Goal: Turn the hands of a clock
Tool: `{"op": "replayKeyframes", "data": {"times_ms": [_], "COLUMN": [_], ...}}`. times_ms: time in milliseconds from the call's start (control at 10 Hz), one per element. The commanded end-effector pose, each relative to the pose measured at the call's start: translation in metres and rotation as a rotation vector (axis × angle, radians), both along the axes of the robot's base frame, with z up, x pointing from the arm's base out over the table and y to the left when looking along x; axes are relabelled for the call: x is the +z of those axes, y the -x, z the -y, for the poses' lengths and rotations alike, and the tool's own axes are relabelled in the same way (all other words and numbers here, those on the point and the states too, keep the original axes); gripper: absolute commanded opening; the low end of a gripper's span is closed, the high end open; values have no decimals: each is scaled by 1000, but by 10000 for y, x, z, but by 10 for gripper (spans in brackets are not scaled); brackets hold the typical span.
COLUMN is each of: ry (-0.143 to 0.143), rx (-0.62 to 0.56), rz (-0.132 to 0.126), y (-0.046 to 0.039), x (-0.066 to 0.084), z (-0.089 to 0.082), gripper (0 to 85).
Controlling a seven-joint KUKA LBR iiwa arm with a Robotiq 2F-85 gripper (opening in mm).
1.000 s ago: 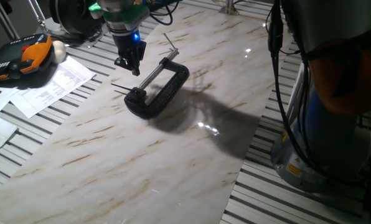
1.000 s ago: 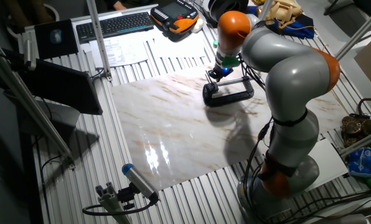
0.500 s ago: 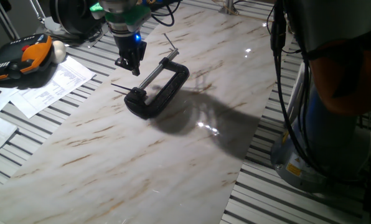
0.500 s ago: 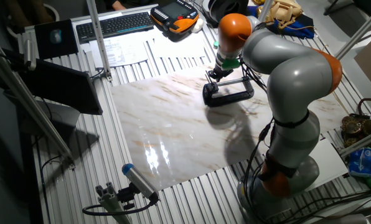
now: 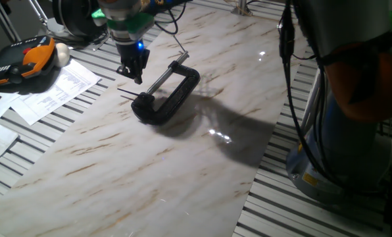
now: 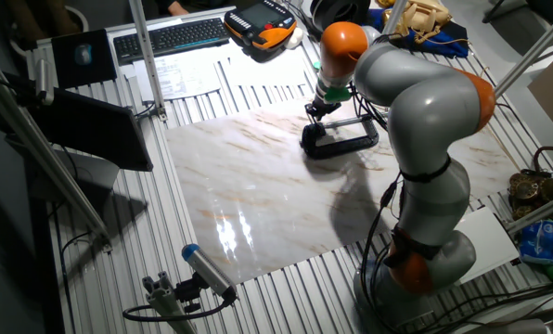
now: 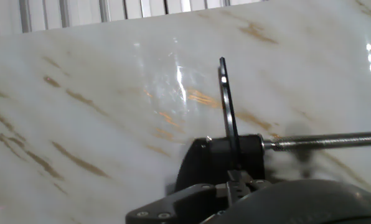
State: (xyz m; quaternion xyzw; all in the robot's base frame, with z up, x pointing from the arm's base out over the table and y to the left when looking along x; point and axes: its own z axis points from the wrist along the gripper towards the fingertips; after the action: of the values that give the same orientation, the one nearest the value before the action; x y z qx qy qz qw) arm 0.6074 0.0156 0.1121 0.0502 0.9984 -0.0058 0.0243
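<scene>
Because the C-clamp lies flat on the table, its pin juts free beneath the hand, whose fingers are shut.

Black clamp with silver rod on white, brown-veined marble table.

Marble slab on a slatted metal bench

Around me lay a pale veined marble board on a ribbed aluminium table; printed papers, an orange-and-black pendant and a black keyboard sat at its far edge, and overhead light glared off the polished stone
</scene>
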Motion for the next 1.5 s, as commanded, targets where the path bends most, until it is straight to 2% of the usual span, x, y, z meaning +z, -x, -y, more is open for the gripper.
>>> {"op": "replayKeyframes", "data": {"times_ms": [0,500,900,1400], "ry": [0,-2,2,-1], "rx": [0,3,8,11], "rz": [0,8,37,34], "y": [-31,-162,-232,-281], "x": [-63,-325,-436,-488], "z": [-9,-44,-76,-57], "gripper": [0,0,0,0]}}
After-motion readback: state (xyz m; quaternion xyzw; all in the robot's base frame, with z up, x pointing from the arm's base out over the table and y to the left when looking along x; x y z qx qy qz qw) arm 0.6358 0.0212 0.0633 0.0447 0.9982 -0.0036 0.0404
